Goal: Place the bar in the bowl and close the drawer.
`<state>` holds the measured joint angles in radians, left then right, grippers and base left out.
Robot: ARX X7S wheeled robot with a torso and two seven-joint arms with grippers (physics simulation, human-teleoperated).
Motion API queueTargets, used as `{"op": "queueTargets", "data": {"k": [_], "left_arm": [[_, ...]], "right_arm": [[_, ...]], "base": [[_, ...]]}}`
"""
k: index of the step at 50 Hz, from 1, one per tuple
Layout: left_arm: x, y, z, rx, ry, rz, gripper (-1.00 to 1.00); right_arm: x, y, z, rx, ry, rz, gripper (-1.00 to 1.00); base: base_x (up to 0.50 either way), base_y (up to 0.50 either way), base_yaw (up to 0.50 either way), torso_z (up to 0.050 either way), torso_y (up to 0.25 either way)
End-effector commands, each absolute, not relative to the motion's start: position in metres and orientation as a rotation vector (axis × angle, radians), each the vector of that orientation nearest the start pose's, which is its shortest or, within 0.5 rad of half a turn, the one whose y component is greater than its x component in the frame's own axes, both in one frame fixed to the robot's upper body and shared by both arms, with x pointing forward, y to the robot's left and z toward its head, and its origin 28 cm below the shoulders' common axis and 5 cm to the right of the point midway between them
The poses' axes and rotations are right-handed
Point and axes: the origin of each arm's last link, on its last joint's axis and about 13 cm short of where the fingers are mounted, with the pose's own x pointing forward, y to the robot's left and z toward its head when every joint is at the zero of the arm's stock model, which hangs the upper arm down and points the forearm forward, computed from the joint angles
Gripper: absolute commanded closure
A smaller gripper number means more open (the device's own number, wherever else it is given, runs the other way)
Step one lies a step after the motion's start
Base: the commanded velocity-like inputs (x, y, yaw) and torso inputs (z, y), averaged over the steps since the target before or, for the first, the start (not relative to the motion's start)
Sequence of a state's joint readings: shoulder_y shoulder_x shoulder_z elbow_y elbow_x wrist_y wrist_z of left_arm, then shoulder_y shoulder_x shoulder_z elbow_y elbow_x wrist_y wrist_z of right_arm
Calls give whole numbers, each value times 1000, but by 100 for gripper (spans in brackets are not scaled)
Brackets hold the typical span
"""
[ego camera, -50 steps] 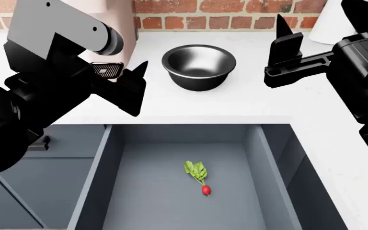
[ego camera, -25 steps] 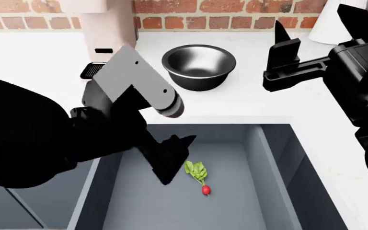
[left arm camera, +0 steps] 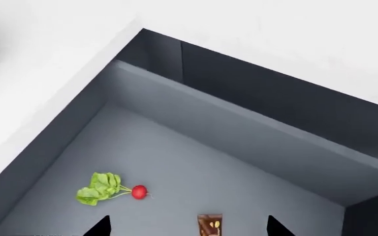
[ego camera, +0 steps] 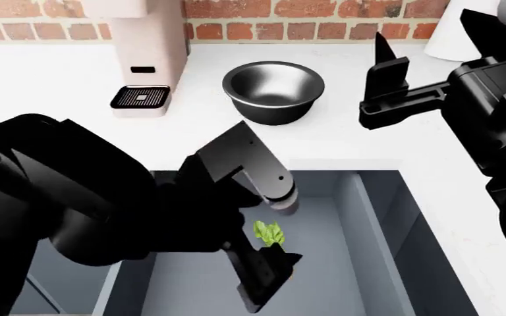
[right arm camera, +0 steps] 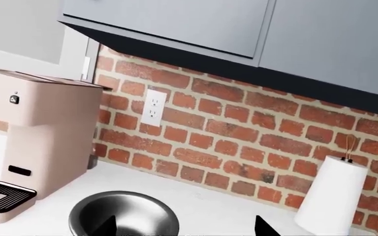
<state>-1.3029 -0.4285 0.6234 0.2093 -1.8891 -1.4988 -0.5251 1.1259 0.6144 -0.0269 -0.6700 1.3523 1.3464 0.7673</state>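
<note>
Bowl beside pink coffee machine

I can read no words or numbers anywhere, only tiny yellow marks on the bar wrapper, too small for me to make out

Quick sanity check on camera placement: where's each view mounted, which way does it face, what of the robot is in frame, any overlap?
Head view: on the head, looking forward and down at counter, bowl and open drawer; both arms show.
Left wrist view: on the left arm, looking into the drawer at radish and bar; fingertips show.
Right wrist view: on the right arm, facing brick wall, coffee machine, bowl; fingertips show.
Shared: the bowl in head and right wrist views; the drawer in head and left wrist views.
</note>
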Motion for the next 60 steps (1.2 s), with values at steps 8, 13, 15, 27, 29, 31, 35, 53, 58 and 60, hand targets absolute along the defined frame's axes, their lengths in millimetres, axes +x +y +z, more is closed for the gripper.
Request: {"op": "queueTargets", "data": {"k": [8,13,15,27,29,31,35,53,58,60], "left_arm": [[265,157,242,323,660,-1055,-100],[274,153,231,321,688,-1042,-100],[278,151,227,320,696,-1036,-100],[297,143,203,300,748,-1006,-100],[299,143,198,296,758,-1006,-100],[299,141,193,296,770,-1008,-100],[299,138,181,300,795,-1018,-100],[296,129,151,295,857,-1044,-100],[296,126,148,309,868,-1049,-100],[297,125,146,309,870,-1049,-100]], "right_arm": [[214,-133,312,-212,-269,132,-100],[214,-134,311,-209,-267,133,-100],[214,-134,311,-208,-267,133,-100],[214,-136,309,-201,-263,128,-100],[214,-136,308,-202,-262,129,-100],[215,-137,308,-199,-261,127,-100],[216,-136,306,-198,-258,128,-100],[217,-137,303,-192,-251,127,-100],[218,-137,302,-192,-249,127,-100],[218,-137,302,-191,-248,126,-100]], "base": [[0,0,0,0,0],[0,0,0,0,0],[0,0,0,0,0],[0,0,0,0,0],[0,0,0,0,0],[0,0,0,0,0],[0,0,0,0,0],[0,0,0,0,0],[0,0,0,0,0],[0,0,0,0,0]]}}
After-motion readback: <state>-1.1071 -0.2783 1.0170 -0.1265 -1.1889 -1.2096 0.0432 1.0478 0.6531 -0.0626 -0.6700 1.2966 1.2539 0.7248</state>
